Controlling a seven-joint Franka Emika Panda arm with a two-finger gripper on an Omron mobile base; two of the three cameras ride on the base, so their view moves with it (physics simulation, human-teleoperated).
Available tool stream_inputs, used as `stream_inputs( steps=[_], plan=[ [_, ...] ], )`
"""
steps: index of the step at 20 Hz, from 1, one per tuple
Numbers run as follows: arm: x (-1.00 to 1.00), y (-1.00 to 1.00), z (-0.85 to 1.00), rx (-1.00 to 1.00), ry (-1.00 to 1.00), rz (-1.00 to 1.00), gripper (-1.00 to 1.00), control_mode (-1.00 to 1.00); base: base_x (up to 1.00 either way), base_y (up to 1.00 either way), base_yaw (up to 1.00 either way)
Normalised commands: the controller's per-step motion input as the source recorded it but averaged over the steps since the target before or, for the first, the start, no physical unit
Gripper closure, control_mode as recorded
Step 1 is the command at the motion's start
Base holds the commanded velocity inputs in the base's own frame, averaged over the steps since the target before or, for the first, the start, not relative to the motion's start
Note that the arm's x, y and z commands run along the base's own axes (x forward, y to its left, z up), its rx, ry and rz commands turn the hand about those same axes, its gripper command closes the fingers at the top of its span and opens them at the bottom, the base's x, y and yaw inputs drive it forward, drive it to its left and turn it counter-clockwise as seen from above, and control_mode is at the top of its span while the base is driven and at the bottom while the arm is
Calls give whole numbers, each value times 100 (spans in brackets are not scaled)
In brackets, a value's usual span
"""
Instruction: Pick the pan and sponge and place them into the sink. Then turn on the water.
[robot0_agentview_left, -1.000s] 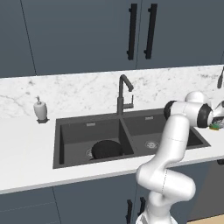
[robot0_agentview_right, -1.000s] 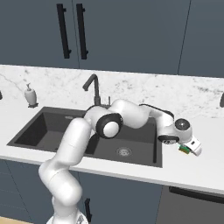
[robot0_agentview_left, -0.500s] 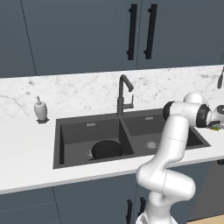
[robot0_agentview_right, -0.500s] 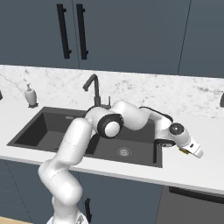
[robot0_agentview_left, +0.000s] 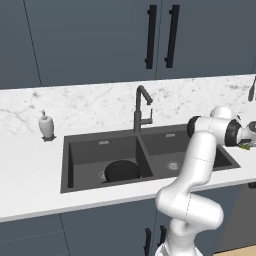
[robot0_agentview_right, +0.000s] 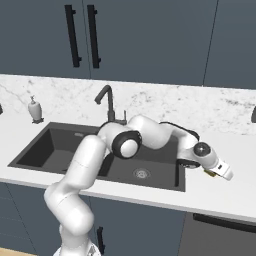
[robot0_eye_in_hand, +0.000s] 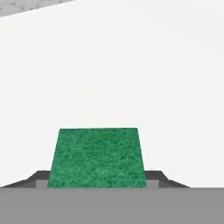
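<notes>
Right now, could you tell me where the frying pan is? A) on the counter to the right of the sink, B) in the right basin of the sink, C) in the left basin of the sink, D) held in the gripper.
C: the black pan lies on the floor of the left basin of the sink, to the left of the centre divider.
</notes>
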Motion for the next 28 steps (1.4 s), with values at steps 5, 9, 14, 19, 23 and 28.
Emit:
stream_inputs(
  steps=[5,9,14,19,23,28],
  plan=[
    [-35,55,-18,0,-12,8,100,-100,0,0,0],
    [-33,51,21,2,-9,6,100,-100,0,0,0],
    [-40,25,85,9,-5,14,100,-100,0,0,0],
    [-34,25,100,1,6,16,100,-100,0,0,0],
    [-30,30,100,0,6,12,100,-100,0,0,0],
    [-33,35,100,0,5,5,100,-100,0,0,0]
  ],
)
